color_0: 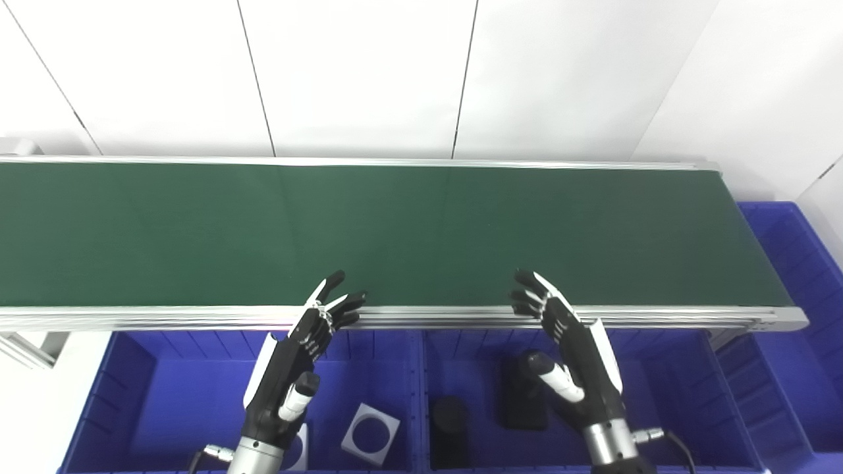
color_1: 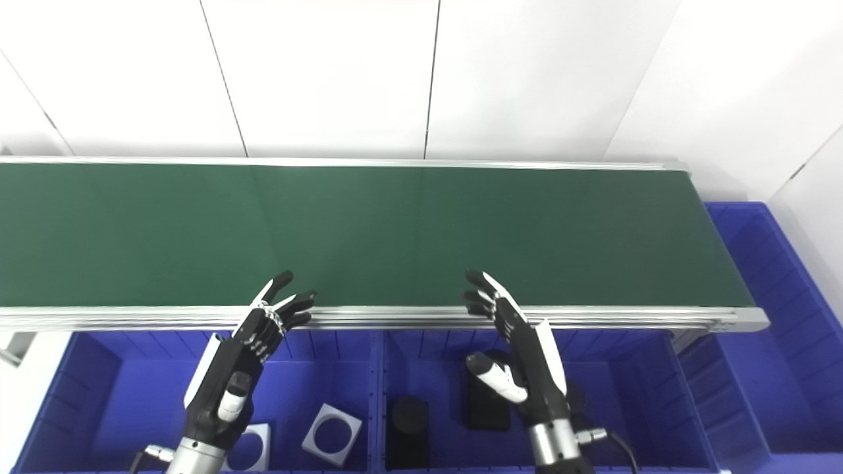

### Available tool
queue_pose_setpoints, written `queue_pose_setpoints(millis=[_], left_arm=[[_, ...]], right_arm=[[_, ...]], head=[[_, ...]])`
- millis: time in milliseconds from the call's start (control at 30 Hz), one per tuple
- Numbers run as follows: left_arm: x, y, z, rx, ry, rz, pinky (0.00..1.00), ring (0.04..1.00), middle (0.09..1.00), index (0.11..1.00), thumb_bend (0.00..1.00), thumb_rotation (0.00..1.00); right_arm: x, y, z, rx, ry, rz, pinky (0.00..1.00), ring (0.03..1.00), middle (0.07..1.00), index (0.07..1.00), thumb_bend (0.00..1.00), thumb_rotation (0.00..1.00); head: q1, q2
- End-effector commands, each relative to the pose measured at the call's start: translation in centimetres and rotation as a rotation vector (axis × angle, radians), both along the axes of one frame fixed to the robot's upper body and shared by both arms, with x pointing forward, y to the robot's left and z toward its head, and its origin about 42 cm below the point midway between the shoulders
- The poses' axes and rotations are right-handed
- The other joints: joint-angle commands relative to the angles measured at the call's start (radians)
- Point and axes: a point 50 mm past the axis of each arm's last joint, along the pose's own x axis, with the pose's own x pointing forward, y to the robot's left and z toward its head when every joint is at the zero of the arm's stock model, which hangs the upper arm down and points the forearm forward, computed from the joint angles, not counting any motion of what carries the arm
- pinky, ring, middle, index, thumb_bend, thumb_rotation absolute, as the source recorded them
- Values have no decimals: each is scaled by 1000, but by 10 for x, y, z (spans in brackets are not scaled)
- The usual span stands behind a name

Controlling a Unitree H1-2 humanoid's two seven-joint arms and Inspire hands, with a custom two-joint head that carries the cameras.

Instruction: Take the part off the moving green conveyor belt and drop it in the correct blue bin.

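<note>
White panelled wall (color_0: 355, 72) with dark seams, seemingly evenly lit

conveyor belt (color_0: 421, 230) dark green | bins (color_0: 158, 388) blue | square parts (color_0: 370, 433) white

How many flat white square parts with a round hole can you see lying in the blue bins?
2, both in the left blue plastic bin: one flat white square part with a round hole lies uncovered; another is partly hidden behind the left hand. More may be hidden.
</note>
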Motion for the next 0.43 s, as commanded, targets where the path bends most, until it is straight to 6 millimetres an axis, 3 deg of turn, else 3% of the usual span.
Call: queue_pose_setpoints(millis=[0,400], left_arm=[[4,-5,14,-3,-85,-15,840,854,828,939,840,939],[3,-8,20,-11,-105,-1,838,858,829,942,870,931]], right_arm=[[1,1,8,35,-68,-3,754,810,877,873,905,853],[-4,12,1,56,-30,48,723,794,860,854,915,833]], head=[[-1,2],[9,21]])
